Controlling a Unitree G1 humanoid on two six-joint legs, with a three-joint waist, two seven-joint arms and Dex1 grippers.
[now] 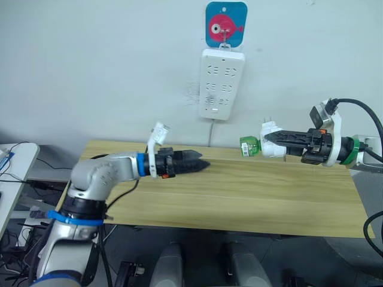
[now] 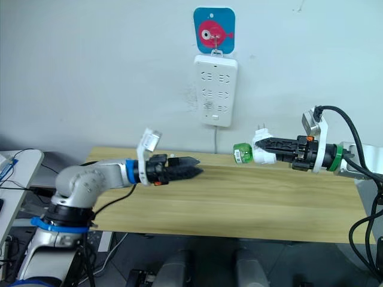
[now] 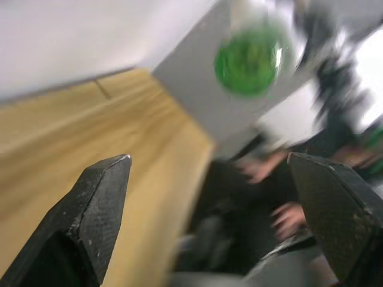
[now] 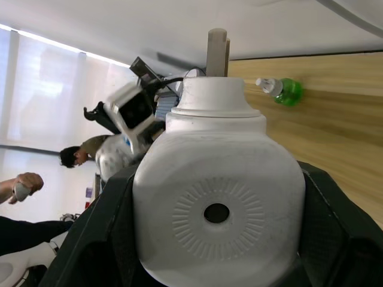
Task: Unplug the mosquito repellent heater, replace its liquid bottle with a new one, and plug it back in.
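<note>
Right gripper clamped mosquito repellent heater above wooden table, green bottle attached. Left gripper hovered empty, fingers spread apart.

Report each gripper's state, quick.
Left gripper: open, holding nothing.
Right gripper: shut on the mosquito repellent heater, its green bottle attached.

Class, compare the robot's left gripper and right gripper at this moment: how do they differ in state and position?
The left gripper is open and holds nothing; the right gripper is shut on the mosquito repellent heater, green bottle attached. The left gripper hangs well above the wooden table, while the right gripper is higher, near the wall. Both have two black fingers and point toward each other.
</note>
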